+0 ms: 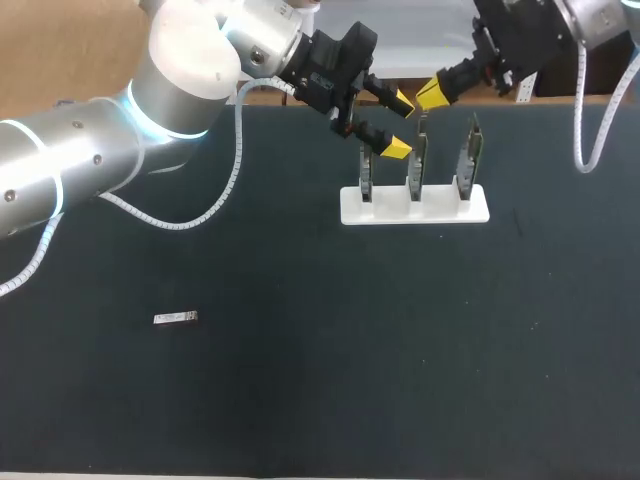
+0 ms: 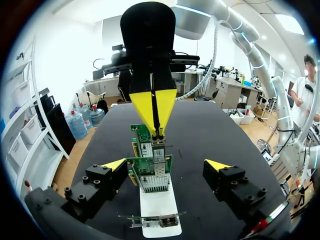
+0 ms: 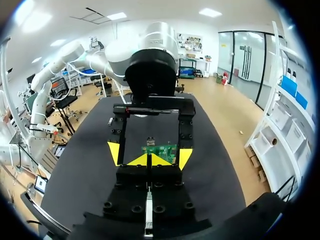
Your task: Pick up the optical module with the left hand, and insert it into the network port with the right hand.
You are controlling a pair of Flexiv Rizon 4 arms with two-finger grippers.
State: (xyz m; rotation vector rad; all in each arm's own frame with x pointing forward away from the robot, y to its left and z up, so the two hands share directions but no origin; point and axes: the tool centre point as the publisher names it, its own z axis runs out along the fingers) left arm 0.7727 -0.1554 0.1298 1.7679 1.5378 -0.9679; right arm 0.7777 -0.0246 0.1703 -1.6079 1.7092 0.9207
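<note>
The optical module (image 1: 176,318), a small silver bar, lies alone on the dark table at the front left, far from both arms; neither wrist view shows it. A white stand (image 1: 415,207) at the back holds three upright green network cards (image 1: 417,160). My left gripper (image 1: 400,125) hovers open beside the tops of the left and middle cards, with nothing between its fingers. In the left wrist view its tips flank the cards (image 2: 150,172) ahead. My right gripper (image 1: 432,95) is shut and holds nothing, its yellow tips (image 2: 155,107) pointing down just above the middle card.
The two grippers are very close together over the stand (image 2: 159,210). From the right wrist view, my right gripper (image 3: 150,160) faces a green card (image 3: 161,149), with the left arm's fingers (image 3: 114,151) beyond it. A white cable (image 1: 236,160) hangs off the left arm.
</note>
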